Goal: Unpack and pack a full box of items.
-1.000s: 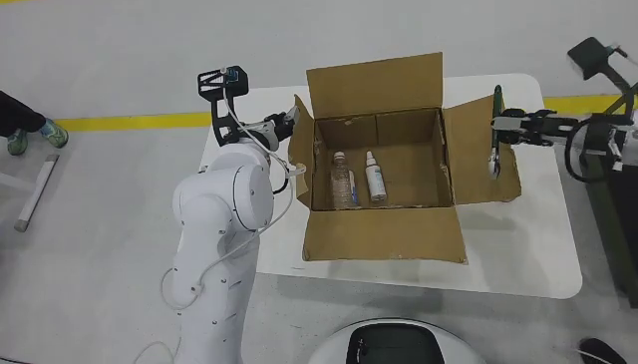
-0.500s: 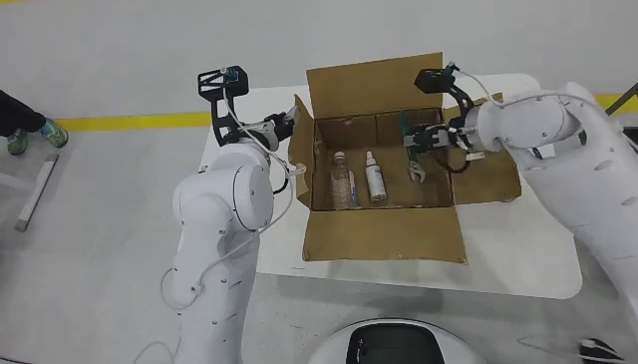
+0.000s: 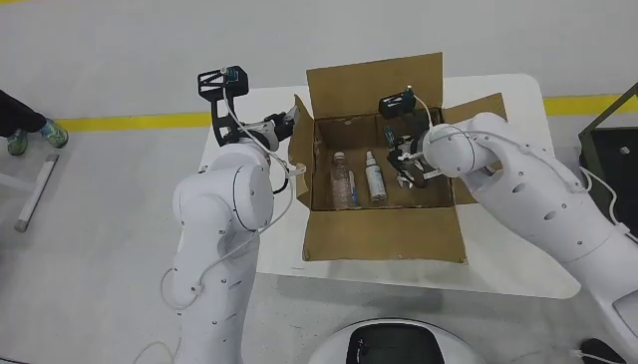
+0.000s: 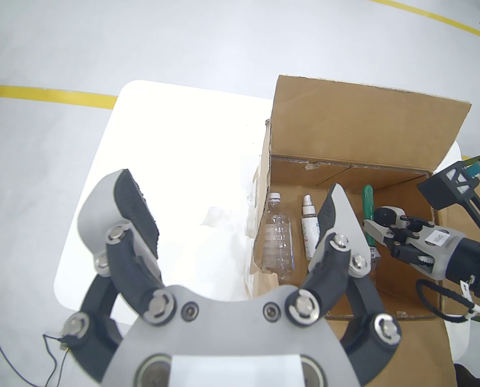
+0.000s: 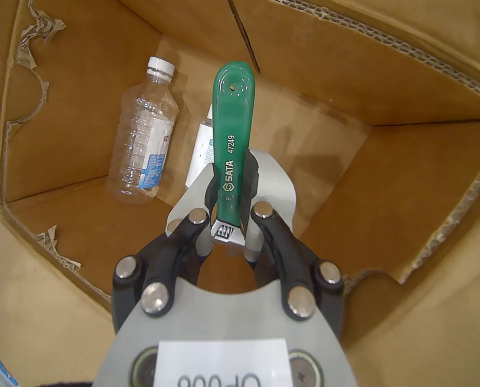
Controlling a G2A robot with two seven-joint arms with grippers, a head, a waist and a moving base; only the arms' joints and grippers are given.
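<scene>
An open cardboard box (image 3: 384,236) stands on the white table (image 3: 518,254). On its floor lie a clear plastic bottle (image 3: 342,180) and a white spray bottle (image 3: 375,177), side by side. My right gripper (image 5: 231,175) is inside the box, shut on a green-handled wrench (image 5: 232,122) whose handle points toward the far wall. From above, that gripper (image 3: 404,168) hangs right of the spray bottle. My left gripper (image 4: 231,211) is open and holds nothing, hovering over the table just outside the box's left flap (image 3: 302,135). The spray bottle (image 5: 199,142) is partly hidden behind the wrench.
All box flaps are folded outward; the rear flap (image 3: 374,83) stands upright. The right half of the box floor (image 5: 324,150) is bare. A dark green stand (image 3: 610,165) sits beyond the table's right edge. A yellow line (image 3: 130,121) runs across the floor.
My right arm has swung left from over the box's right flap into the box, carrying the wrench. The left arm has stayed still.
</scene>
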